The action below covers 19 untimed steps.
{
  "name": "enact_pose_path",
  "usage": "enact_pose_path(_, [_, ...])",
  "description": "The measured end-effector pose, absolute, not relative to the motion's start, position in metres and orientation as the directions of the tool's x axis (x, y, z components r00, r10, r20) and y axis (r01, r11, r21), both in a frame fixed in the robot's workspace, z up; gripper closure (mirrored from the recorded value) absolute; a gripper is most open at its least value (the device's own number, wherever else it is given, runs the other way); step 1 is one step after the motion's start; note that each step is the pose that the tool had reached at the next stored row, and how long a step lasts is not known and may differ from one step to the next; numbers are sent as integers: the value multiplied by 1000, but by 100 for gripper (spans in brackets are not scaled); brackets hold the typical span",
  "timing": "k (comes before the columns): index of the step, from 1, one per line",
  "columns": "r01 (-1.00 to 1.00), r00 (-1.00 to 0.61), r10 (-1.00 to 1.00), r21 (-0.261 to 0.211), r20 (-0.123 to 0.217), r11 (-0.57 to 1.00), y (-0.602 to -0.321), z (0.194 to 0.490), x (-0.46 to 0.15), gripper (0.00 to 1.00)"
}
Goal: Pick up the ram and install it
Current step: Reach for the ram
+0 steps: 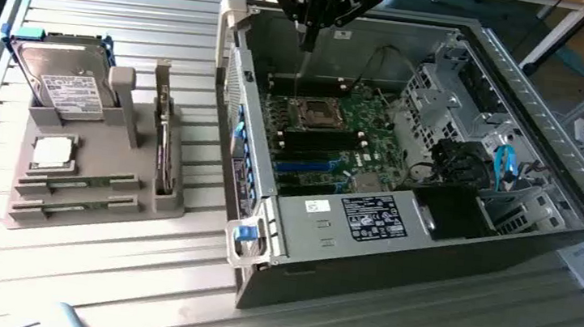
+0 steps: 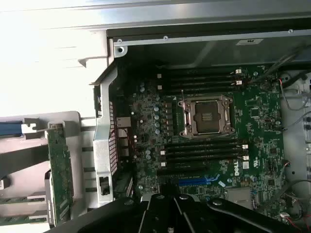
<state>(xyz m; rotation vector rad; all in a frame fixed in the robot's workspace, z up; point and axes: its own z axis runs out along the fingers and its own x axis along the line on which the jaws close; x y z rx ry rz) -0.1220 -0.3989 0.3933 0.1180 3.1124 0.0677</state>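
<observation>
The bench (image 1: 95,273) is ribbed, matt grey metal; the computer case (image 1: 309,214) is bare sheet metal; the holder (image 1: 91,212) is matt grey plastic.

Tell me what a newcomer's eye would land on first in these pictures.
The open computer case takes up the exterior view's right, its green motherboard laid bare with an empty processor socket in the middle. The gripper hangs over the case's far end. On the exterior view's left, a grey holder carries a hard drive and green ram sticks.
</observation>
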Motion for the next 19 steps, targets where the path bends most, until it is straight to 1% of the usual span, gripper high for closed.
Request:
enact_pose_path(6, [75, -997, 76, 44, -24, 996, -399, 393, -126, 89])
enact_pose_path(19, [75, -997, 76, 44, -25, 996, -399, 392, -222, 89])
